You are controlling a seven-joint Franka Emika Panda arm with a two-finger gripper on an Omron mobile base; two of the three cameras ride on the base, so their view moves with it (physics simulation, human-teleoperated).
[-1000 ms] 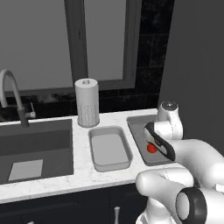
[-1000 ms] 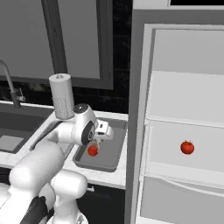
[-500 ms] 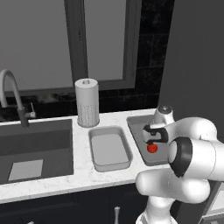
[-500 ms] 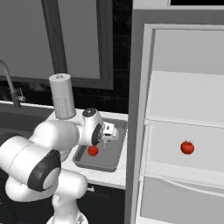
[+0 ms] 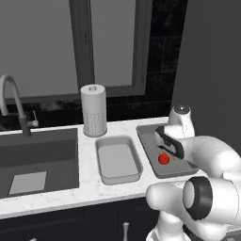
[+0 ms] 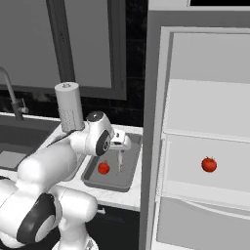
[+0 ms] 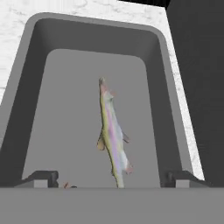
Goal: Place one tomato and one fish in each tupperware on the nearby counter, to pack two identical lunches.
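Hanging over the darker tupperware [image 7: 175, 113], the gripper [image 7: 109, 177] is standing with its finger tips [image 7: 41, 177] spread wide, gripping nothing. A fish [image 7: 113, 138] is pointing nose-down between them; whether it is touching the floor is unclear. The arm is hiding part of this tray beside a tomato [image 5: 163, 159].

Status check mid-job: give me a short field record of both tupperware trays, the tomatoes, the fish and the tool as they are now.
darker grey rectangular tray: on the white marbled counter, beside the tall cabinet; holds one red tomato and one slim pale fish
lighter grey rectangular tray: next to it on the sink side, nothing in it
second red tomato: on a shelf of the open white cabinet
tool: above the darker tray, jaws wide apart either side of the fish's tail
left to pack: the lighter tray
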